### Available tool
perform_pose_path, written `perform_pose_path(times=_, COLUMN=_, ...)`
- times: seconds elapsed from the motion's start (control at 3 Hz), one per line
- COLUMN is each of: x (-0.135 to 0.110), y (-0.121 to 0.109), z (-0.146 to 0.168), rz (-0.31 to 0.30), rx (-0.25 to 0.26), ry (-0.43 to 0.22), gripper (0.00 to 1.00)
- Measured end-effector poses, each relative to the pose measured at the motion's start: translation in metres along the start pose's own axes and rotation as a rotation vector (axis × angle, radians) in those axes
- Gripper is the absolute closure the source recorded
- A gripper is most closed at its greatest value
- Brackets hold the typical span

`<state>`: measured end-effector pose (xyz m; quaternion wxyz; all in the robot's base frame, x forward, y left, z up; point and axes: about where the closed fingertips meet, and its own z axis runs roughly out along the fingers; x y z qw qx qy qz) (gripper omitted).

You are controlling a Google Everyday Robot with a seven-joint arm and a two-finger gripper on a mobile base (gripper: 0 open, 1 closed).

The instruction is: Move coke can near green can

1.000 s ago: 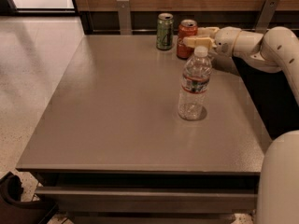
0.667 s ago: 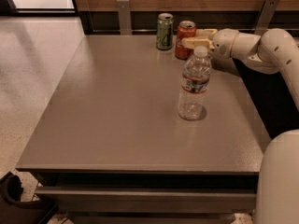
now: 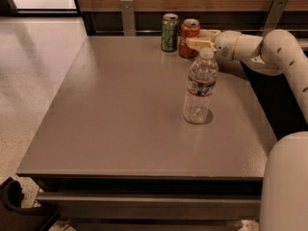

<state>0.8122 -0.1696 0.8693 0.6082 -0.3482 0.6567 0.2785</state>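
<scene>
I have the coke can (image 3: pixel 188 38) standing upright at the far edge of the worktop (image 3: pixel 120 109), just beside the green can (image 3: pixel 169 32), on its right; the pincer (image 3: pixel 197 38) is at the coke can's right side, and I cannot tell whether it grips the can or is free of it. The placing looks about done to me; I would let go gently, if it is gripping at all, and draw straight back to the right, clear of both cans and the water bottle (image 3: pixel 199 88) nearer me. The bottle is capped and clear, its fill unreadable; whether the cans are opened I cannot see.
</scene>
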Motion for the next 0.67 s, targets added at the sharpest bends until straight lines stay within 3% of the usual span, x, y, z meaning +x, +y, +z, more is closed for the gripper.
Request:
perform_pose_path(times=0.33, x=0.0002, y=0.0022, z=0.0042, rz=0.001, rx=-0.006, ry=-0.001, gripper=0.0)
perform_pose_path(times=0.67, x=0.0002, y=0.0023, z=0.0043, rz=0.001, rx=-0.006, ry=-0.001, gripper=0.0)
